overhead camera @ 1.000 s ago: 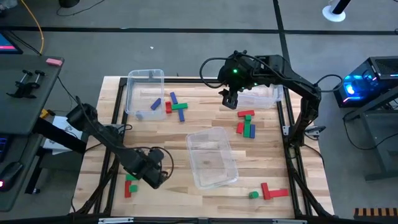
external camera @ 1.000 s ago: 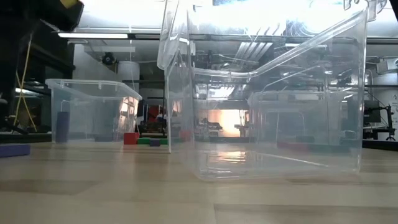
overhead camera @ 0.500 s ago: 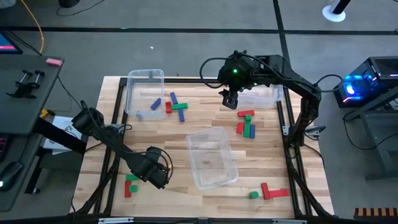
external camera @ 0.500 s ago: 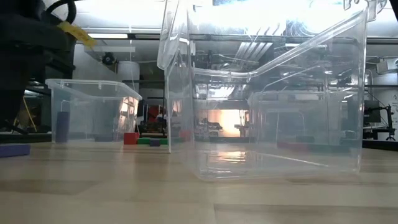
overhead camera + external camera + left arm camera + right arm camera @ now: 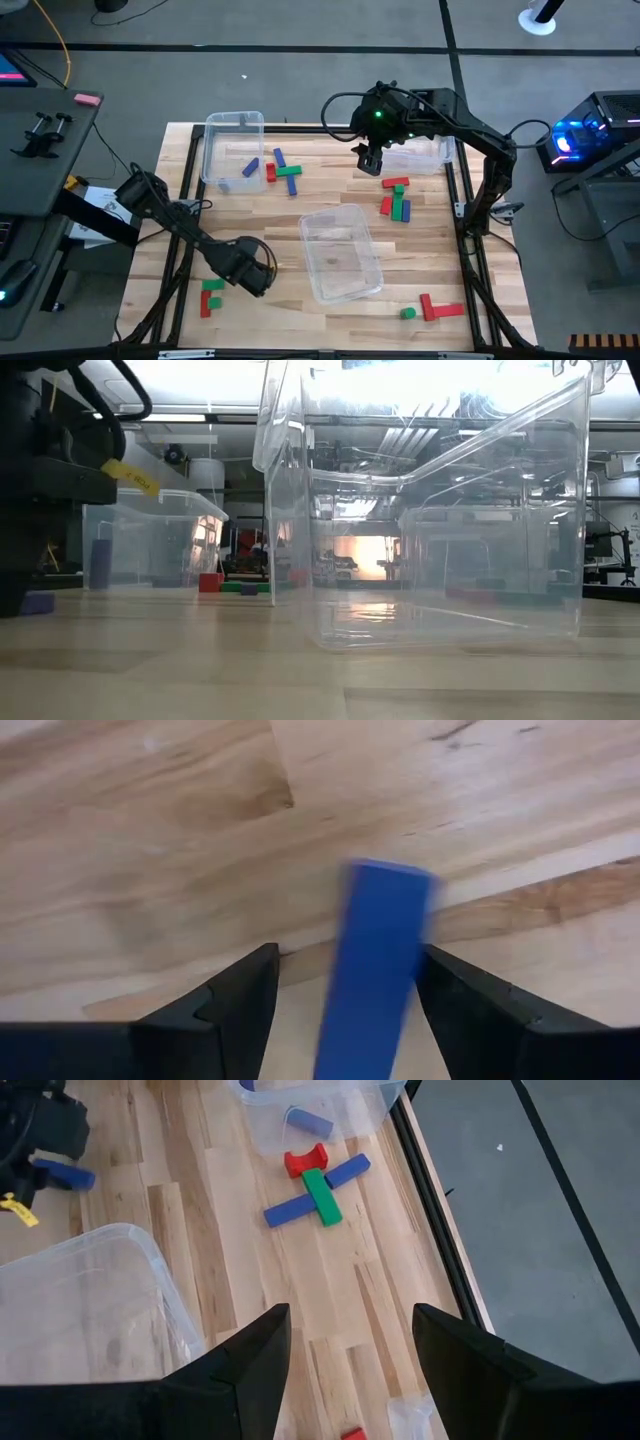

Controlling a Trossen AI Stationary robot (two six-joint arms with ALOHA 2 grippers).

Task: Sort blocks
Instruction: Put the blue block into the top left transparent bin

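Wooden table [image 5: 300, 215]: left jaws [image 5: 345, 1010] straddle a blurred blue block [image 5: 372, 965]; right jaws [image 5: 350, 1350] part open, empty.

One camera looked straight down over the whole surface [image 5: 300, 230]; another sat level on it, close behind a clear bin [image 5: 430, 510] both views shared.

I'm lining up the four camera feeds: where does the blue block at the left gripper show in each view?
High view: not visible, hidden under the left gripper.
Low view: a bit of the blue block at the left edge.
Left wrist view: blue block between the fingers.
Right wrist view: blue block far off, beside the left arm.
Shared landmark: the centre clear bin.
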